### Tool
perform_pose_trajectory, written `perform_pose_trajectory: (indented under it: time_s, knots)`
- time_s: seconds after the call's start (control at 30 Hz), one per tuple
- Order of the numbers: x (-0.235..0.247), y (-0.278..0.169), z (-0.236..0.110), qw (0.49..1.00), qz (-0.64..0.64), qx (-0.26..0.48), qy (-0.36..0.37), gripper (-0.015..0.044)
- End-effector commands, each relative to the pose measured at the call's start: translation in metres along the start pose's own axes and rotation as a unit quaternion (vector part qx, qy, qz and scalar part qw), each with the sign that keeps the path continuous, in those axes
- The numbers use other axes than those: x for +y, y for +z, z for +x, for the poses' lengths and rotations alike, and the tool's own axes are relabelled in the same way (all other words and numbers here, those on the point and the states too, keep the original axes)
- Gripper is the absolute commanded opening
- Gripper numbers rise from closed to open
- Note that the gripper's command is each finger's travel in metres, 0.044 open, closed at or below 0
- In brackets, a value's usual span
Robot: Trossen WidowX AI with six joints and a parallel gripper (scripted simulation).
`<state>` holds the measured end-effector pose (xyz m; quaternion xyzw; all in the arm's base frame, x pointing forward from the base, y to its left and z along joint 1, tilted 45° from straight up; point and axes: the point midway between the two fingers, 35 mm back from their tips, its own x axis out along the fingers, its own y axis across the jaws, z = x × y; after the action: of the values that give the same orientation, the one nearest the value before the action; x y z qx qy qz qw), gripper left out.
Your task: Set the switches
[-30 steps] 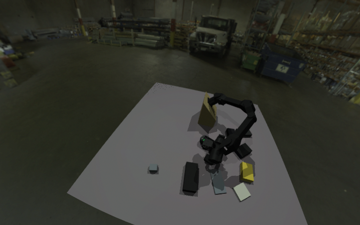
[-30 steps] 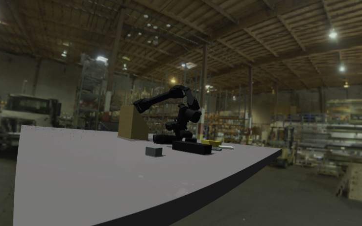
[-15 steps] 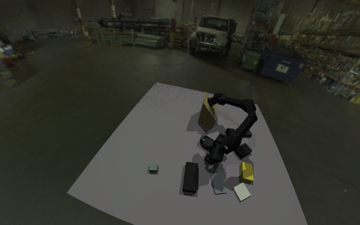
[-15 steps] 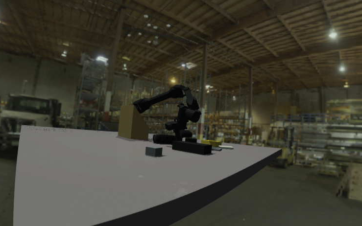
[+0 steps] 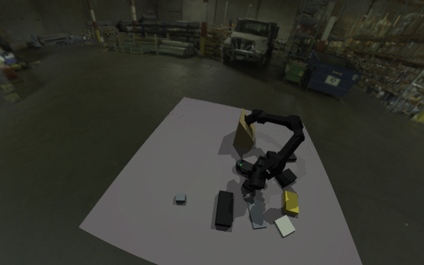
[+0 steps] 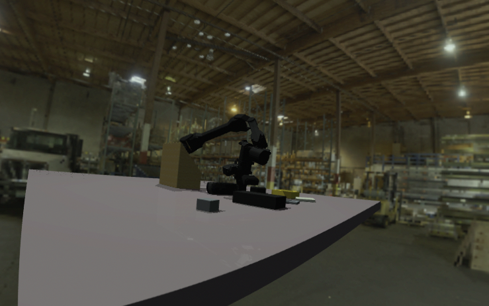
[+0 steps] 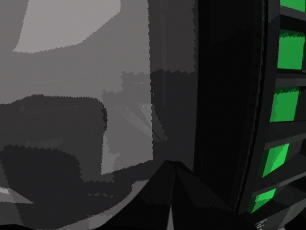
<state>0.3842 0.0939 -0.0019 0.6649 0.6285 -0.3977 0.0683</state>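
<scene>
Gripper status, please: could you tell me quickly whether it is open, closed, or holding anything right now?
Gripper: closed, holding nothing, with the controller unit just beside its fingertips.

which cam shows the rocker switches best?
Wrist. The green switch ends run in a column down its right edge, close up. Top view shows only a green speck on the controller unit; in the exterior view the unit is a dark side-on shape, switches unseen.

place: warehouse | cues: pallet racking; parked truck; blue dumpster; timber roof beams
</scene>
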Motion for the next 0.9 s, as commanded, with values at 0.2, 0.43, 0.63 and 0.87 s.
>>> perform_pose_trajectory:
  time_s: [0.2, 0.43, 0.63, 0.87]
  knots:
    - [-0.013, 0.001, 0.008, 1.000, 0.006, -0.002, -0.009, 0.0000]
    - [-0.016, 0.001, 0.009, 1.000, 0.006, -0.002, -0.009, 0.0000]
    - [-0.019, 0.001, 0.010, 1.000, 0.006, -0.002, -0.009, 0.0000]
    - [-0.022, 0.001, 0.011, 1.000, 0.006, -0.002, -0.009, 0.0000]
